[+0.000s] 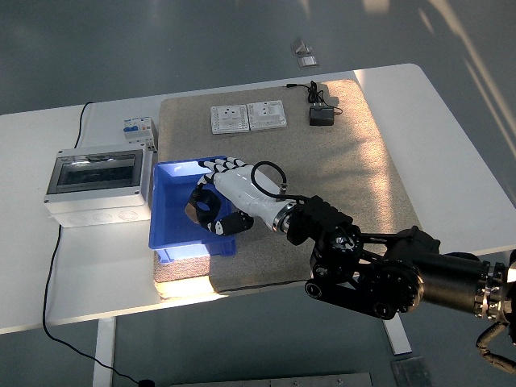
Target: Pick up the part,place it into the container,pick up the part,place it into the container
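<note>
The right hand (219,200) is parked over the blue container (167,211), with its fingers curled around a small dark part (201,206), so the part is gripped and held just above the bin's floor, toward the bin's right side.

Biggest risk from here, as a guess: a sloppy release. If the fingers are opened while the part is caught against the thumb, it could be dragged back out when the arm is pulled away, or flicked against the right wall and bounced onto the beige mat (339,153). The bin itself could also be nudged, since the wrist is hanging right over its right rim and the bin looks light; a bump there might shove it toward the grey electrical box (97,185) sitting just to its left.

As for the part: it looks like a short dark ring or sleeve with a round opening, maybe with a brownish edge at the lower left. It's mostly in view between the thumb and fingers, but the exact shape can't be called with any confidence.

On the far side of the mat, two white socket plates (248,117) and a small black adapter (322,117) with a cable are lying well apart from the bin. No left arm is seen anywhere.
</note>
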`<action>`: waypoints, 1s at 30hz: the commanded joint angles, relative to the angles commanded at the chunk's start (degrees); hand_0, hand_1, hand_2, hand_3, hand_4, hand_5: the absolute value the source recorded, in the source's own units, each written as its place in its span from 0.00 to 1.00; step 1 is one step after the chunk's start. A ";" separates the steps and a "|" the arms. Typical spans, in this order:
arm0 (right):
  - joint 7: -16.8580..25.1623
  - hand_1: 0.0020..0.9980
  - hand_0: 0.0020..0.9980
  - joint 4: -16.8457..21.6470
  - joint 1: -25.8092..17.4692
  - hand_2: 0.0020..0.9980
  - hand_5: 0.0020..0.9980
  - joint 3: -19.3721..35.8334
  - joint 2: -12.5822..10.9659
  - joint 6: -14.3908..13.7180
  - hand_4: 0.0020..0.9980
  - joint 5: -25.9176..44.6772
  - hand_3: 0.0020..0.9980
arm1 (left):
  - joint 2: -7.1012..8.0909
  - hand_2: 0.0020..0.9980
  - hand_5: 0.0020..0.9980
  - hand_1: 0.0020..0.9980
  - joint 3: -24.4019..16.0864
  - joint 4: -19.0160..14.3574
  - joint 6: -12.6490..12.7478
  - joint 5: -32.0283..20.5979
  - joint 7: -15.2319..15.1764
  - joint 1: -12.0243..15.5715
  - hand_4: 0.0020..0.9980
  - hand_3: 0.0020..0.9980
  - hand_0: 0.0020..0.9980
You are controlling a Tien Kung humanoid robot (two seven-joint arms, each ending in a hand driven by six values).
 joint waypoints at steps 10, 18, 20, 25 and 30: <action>0.46 1.00 1.00 -0.46 -0.06 1.00 0.40 -0.52 0.00 -0.19 0.91 1.90 1.00 | -0.14 0.74 0.84 0.71 0.16 0.00 0.07 -0.34 -0.03 -0.05 0.66 0.68 0.71; 1.11 1.00 1.00 -0.63 -1.00 1.00 0.38 1.18 0.00 -3.27 0.95 2.41 1.00 | -0.03 0.74 0.83 0.71 -0.13 0.00 0.01 0.09 -0.06 -0.03 0.65 0.67 0.71; 0.83 1.00 1.00 -0.56 -2.01 1.00 0.35 2.96 -0.03 -5.36 0.99 2.55 1.00 | -0.05 0.74 0.82 0.71 -0.20 0.00 0.01 0.25 -0.11 0.03 0.64 0.67 0.71; -3.85 1.00 1.00 -1.79 -4.64 1.00 0.35 8.35 -1.25 -9.63 0.99 1.65 1.00 | -0.18 0.74 0.82 0.71 0.31 0.00 0.27 -0.97 -0.50 0.36 0.64 0.67 0.71; -8.77 1.00 1.00 -3.84 -5.13 1.00 0.34 7.22 -1.35 -7.18 0.96 1.18 1.00 | -0.31 0.74 0.82 0.71 0.00 0.00 0.23 -0.35 -0.57 0.19 0.63 0.66 0.71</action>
